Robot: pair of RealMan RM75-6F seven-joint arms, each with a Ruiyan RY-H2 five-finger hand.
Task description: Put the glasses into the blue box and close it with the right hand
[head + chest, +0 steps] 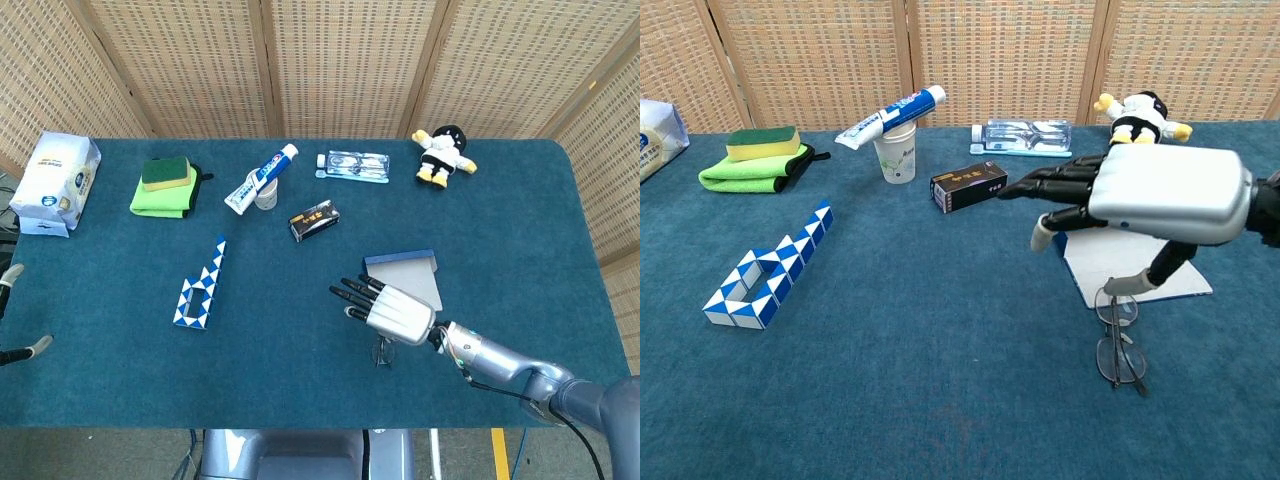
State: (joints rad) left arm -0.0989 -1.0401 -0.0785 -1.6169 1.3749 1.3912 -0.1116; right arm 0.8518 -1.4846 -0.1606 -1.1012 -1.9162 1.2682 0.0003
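Observation:
The glasses [1119, 345] lie on the blue cloth just in front of the blue box [1160, 272], which stands open and shows its pale inside. In the head view the glasses [382, 351] peek out under my right hand [392, 308], with the box [408, 271] right behind it. My right hand [1150, 195] hovers over the near end of the box, fingers stretched out to the left. Its thumb reaches down to the far rim of the glasses, and nothing is gripped. Only fingertips of my left hand [12, 315] show at the left edge, apart and holding nothing.
A small black box [314, 220] lies behind the blue box. Further back are a cup with toothpaste [263, 181], a clear case [352, 165] and a plush toy [444, 156]. A blue-white folding puzzle [200, 285], a sponge on green cloth [165, 186] and a tissue pack [55, 182] sit to the left.

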